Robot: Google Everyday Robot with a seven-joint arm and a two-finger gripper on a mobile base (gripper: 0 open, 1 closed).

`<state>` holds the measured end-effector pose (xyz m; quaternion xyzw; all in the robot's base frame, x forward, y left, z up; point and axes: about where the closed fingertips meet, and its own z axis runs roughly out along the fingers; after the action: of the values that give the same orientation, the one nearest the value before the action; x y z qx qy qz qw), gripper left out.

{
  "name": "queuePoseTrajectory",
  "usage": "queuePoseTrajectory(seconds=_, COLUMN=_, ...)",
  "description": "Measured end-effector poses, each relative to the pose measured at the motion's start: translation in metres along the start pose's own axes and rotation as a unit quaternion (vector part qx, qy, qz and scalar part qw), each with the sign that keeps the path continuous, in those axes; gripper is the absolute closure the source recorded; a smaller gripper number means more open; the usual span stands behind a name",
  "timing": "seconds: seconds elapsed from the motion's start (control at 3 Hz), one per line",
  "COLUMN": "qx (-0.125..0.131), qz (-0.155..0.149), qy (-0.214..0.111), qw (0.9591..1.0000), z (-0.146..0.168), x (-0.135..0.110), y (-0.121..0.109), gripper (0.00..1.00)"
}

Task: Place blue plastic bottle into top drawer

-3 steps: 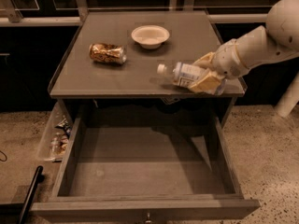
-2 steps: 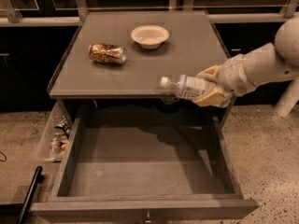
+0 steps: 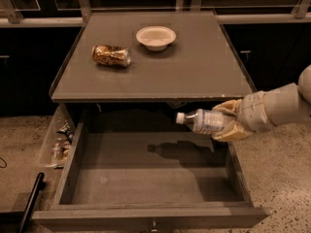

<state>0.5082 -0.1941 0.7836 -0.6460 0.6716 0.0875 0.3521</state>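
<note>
Bottle held over the open drawer

The blue plastic bottle (image 3: 203, 121) hangs level above the right side of the top drawer (image 3: 146, 181), cap pointing left, its base end clamped in the gripper (image 3: 226, 120). It looks light and thin-walled, perhaps empty, though the dim light makes that hard to judge. A gentle hold round the body suits it.

On the table (image 3: 194, 72) a can (image 3: 112, 56) lies left of a bowl (image 3: 155, 37); in front, the gripper (image 3: 221, 120) holds the bottle (image 3: 204, 121) over the open drawer's (image 3: 146, 178) right rear.
</note>
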Motion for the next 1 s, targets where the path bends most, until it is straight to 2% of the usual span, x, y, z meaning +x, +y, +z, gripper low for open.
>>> queuePoseTrajectory(seconds=0.33, qx=-0.006, qz=-0.006, qy=0.018, qw=0.9998, z=0.036, x=0.023, y=0.041, gripper=1.00)
queuePoseTrajectory(seconds=0.67, qx=-0.007, qz=-0.006, qy=0.018, qw=0.9998, z=0.038, x=0.023, y=0.041, gripper=1.00)
queuePoseTrajectory(seconds=1.0, qx=0.000, qz=0.007, qy=0.012, qw=0.9999, z=0.049, x=0.026, y=0.033, gripper=1.00)
